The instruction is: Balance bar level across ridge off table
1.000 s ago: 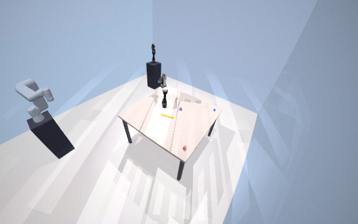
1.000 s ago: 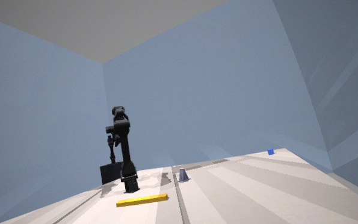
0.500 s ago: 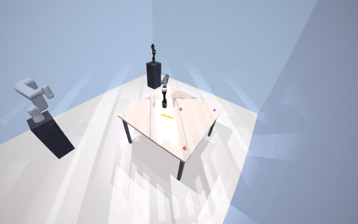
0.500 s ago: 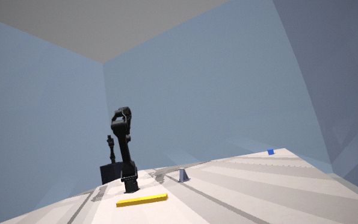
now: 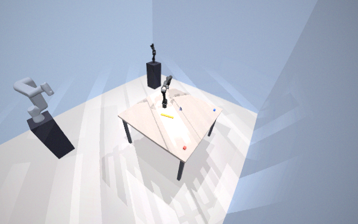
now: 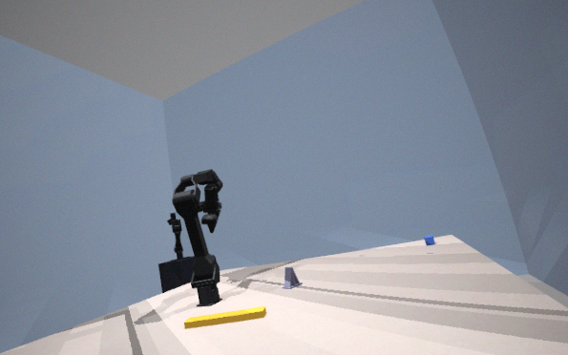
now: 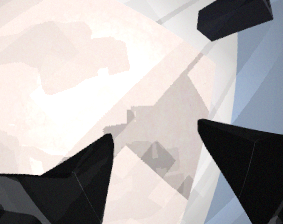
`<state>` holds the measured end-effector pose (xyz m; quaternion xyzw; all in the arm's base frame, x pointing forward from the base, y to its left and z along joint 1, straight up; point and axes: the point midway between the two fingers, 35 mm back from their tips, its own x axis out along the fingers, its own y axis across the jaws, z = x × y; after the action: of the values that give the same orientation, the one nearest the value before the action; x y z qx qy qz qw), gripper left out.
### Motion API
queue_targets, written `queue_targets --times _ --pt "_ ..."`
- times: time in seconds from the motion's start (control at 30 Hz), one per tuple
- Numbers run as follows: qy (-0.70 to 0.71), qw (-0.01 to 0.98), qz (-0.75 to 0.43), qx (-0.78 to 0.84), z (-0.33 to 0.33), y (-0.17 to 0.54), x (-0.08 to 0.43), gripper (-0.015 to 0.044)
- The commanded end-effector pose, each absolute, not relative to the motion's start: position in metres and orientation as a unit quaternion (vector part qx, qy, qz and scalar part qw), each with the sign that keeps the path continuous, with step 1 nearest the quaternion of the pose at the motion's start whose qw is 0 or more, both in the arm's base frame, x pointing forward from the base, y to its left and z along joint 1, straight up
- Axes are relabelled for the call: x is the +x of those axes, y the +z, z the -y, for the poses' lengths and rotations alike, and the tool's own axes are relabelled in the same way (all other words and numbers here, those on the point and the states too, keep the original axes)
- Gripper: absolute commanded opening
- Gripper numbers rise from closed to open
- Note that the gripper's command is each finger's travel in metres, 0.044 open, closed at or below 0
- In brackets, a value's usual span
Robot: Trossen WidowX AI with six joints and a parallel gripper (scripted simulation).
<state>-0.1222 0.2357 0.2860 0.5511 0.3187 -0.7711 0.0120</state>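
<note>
No text, label, brand, number or sign can be read in any view.

In the wrist view both dark fingers are cut off by the lower edge, the second one by the right edge too, so their bases stay unseen. The dark box-shaped pedestal (image 7: 234, 8) above and right of the fingers is clipped at the top edge. The yellow flat bar (image 6: 224, 317) and the small grey-blue wedge-shaped ridge (image 6: 291, 278) fall outside that view. In the top view the ridge (image 5: 180, 108) is too small to make out its shape. The pale worktop (image 6: 398, 305) runs off the exterior picture's bottom and right edges.
</note>
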Motion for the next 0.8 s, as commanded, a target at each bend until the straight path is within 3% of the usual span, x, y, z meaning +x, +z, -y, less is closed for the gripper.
queue_targets --times 0.0,0.77 --pt "-0.772 -0.016 -0.286 0.568 -0.245 0.279 -0.104 0.0315" --pt "-0.759 -0.155 -0.133 0.618 -0.267 0.257 -0.011 0.0315"
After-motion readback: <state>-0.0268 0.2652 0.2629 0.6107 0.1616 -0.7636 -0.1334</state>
